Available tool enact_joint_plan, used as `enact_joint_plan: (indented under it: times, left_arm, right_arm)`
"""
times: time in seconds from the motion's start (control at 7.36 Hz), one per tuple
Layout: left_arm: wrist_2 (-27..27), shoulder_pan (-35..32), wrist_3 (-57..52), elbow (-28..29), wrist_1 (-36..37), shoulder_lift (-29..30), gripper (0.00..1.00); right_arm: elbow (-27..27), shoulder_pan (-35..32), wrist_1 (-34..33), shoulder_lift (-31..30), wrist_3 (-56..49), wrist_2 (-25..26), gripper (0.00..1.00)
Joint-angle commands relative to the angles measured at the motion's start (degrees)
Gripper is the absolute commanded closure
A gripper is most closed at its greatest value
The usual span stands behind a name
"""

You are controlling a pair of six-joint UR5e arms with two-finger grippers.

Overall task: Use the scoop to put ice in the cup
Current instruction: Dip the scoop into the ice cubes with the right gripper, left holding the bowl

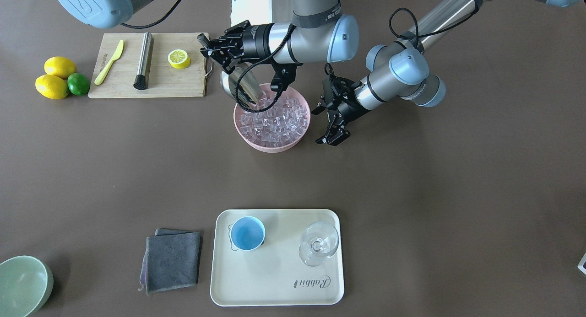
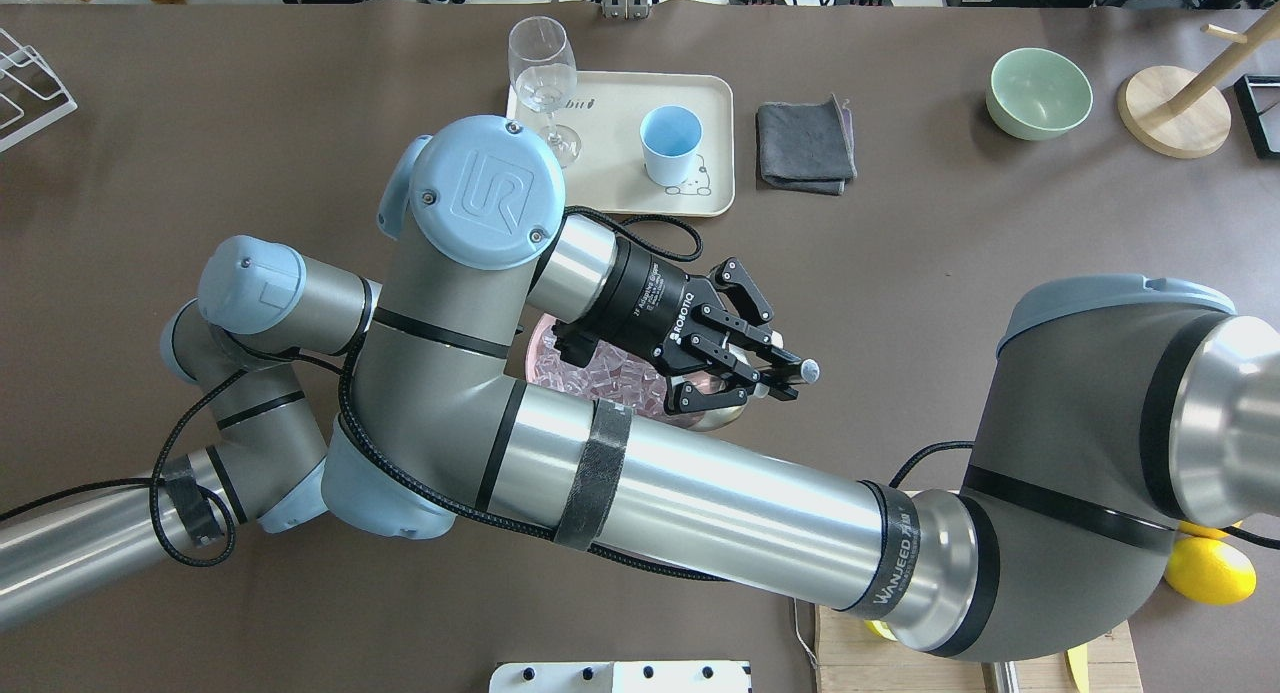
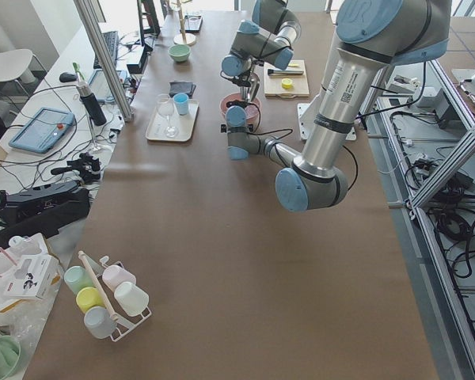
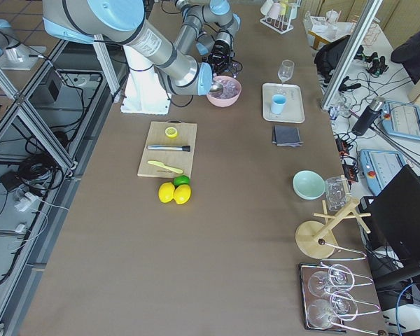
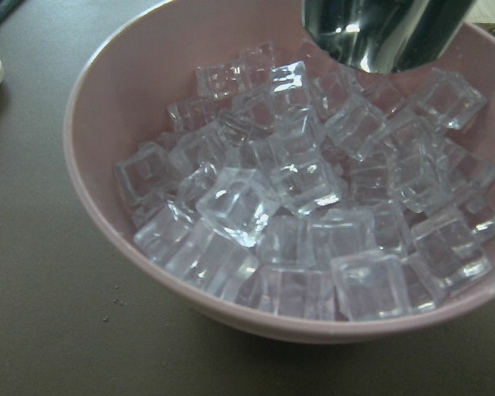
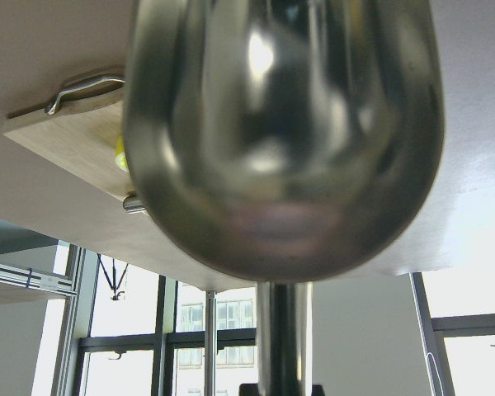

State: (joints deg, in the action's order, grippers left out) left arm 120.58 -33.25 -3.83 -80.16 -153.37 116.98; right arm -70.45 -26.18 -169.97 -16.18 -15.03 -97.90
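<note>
The ice fills a pink bowl at mid-table; it also shows in the left wrist view. My right gripper is shut on the thin handle of the steel scoop. The scoop hangs tilted, its bowl at the pink bowl's rim on the robot's right side. The scoop also shows in the left wrist view and fills the right wrist view. My left gripper is open and empty, just beside the pink bowl. The light blue cup stands on a cream tray across the table.
A clear stemmed glass stands on the tray next to the cup. A grey cloth and a pale green bowl lie beside the tray. A cutting board holds a steel cylinder, yellow knife and lemon half; lemons and a lime lie beside it.
</note>
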Motion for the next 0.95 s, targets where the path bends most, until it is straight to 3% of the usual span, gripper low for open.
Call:
enact_joint_plan:
  times: [0.0, 0.81]
  left_arm:
    - [-0.1, 0.0, 0.1, 0.0, 0.0, 0.0, 0.02]
    - [-0.1, 0.1, 0.1, 0.3, 0.1, 0.0, 0.02]
  right_arm:
    - [1.1, 0.1, 2.0, -1.0, 0.0, 1.0, 1.0]
    - [3.0, 0.2, 11.2, -2.1, 0.4, 0.8, 1.0]
